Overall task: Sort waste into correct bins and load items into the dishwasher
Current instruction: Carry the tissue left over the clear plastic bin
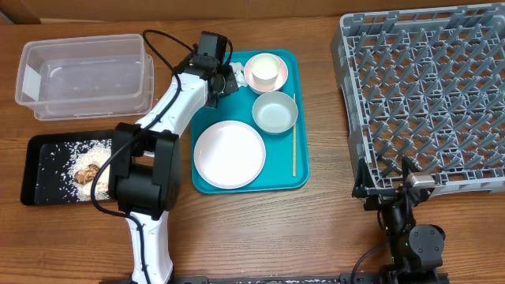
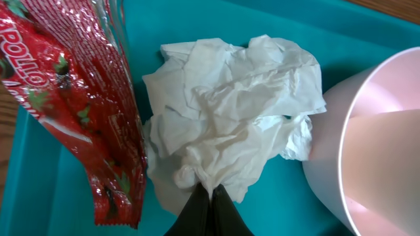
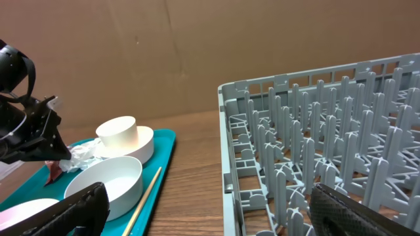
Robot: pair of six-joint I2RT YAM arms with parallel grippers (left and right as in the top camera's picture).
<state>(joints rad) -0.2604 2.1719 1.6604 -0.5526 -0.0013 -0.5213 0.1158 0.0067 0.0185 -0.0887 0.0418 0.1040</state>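
Note:
My left gripper (image 2: 211,193) is shut on the lower edge of the crumpled white napkin (image 2: 230,111), over the far left corner of the teal serving tray (image 1: 296,183). The crumpled red wrapper (image 2: 79,98) lies just left of the napkin. The pink bowl (image 2: 367,137) stands to its right, holding the small white cup (image 1: 266,69). The grey-blue bowl (image 1: 274,112), the round plate (image 1: 229,155) and the thin wooden stick (image 1: 294,146) lie on the tray. My right gripper (image 3: 216,216) is open and empty by the front left corner of the grey dish rack (image 1: 426,95).
The clear plastic tub (image 1: 87,75) stands at the far left. In front of it is the black tray (image 1: 35,170), with white rice-like crumbs (image 1: 79,150) and a brown food lump (image 1: 87,172) in it. My left arm reaches over the table between the black tray and the teal tray.

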